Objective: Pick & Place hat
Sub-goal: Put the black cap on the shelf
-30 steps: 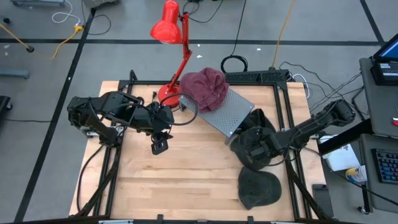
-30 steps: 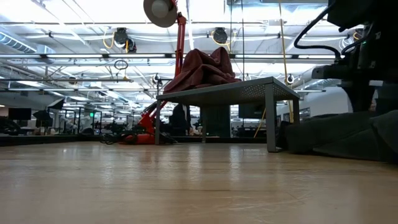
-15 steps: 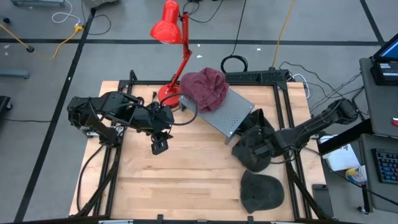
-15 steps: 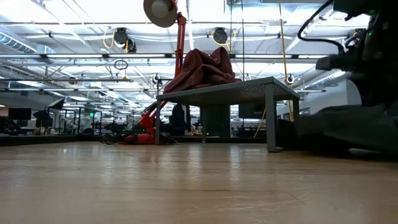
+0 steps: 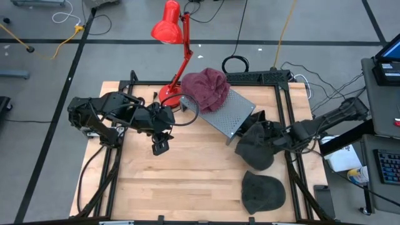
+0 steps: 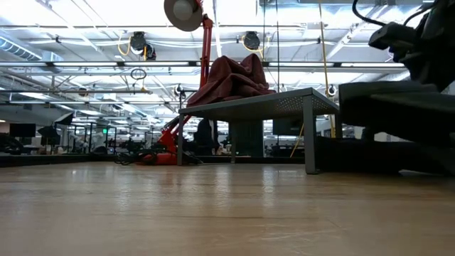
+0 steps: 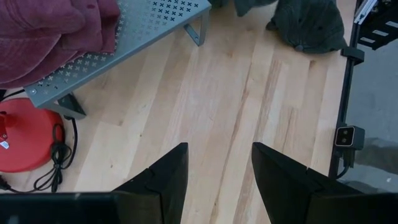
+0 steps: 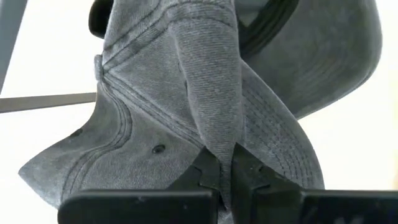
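We look down on the wooden counter (image 5: 187, 181) and find the right claw (image 5: 279, 140) near its right edge, pressed together on a fold of a dark grey cap (image 5: 256, 145). In the right wrist view the two fingers (image 8: 208, 177) pinch a ridge of that cap's fabric (image 8: 205, 93), and the crown and the brim hang away from them. From the low view the cap (image 6: 394, 103) is clear of the counter, held about level with the top of the metal stand (image 6: 263, 107).

A second dark cap (image 5: 262, 190) lies flat on the counter near the front right corner, just below the lifted one and apart from it. The left wrist view catches a dark cap (image 7: 309, 26) on the boards too.

The perforated grey stand (image 5: 230, 112) sits toward the back of the counter, just left of the held cap, and a maroon hat (image 5: 205, 89) rests on its far end. Behind it the red desk lamp (image 5: 170, 25) rises from its round base beside the stand.

The left claw (image 5: 160, 147) waits over the left half of the counter, well apart from all the hats. Its fingers (image 7: 158, 180) stand spread with bare boards between them, gripping nothing.
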`<state>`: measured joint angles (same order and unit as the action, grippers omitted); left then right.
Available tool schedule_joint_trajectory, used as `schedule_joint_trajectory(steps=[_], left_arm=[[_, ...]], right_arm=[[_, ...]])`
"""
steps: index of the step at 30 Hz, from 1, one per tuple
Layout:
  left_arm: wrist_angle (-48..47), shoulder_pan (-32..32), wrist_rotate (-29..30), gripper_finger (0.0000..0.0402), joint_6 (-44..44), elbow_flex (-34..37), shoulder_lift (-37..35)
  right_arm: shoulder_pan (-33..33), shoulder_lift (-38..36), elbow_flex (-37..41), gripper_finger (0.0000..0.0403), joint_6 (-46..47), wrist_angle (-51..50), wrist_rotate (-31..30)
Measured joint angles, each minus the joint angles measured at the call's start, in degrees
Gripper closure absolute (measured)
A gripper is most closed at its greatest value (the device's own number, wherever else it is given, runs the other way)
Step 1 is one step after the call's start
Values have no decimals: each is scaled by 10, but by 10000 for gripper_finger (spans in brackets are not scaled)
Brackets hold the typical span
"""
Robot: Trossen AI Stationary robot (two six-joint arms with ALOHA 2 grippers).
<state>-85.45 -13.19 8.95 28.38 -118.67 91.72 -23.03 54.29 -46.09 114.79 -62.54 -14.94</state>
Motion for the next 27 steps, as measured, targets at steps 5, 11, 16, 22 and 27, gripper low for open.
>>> schedule_joint_trajectory(steps=[5, 11, 16, 22, 27], left_arm=[[0, 0, 0, 220, 4, 0, 0], [0, 0, 0, 220, 4, 0, 0], [0, 0, 0, 220, 4, 0, 0], [0, 0, 0, 220, 4, 0, 0], [0, 0, 0, 220, 3, 0, 0]], right_arm=[[0, -7, -38, 402, -23, -51, 0], [0, 32, -143, 402, -32, -196, -2], [0, 76, -230, 402, -42, -276, -2], [1, 115, -294, 402, -46, -275, -17], [2, 140, -322, 402, -26, -275, -34]])
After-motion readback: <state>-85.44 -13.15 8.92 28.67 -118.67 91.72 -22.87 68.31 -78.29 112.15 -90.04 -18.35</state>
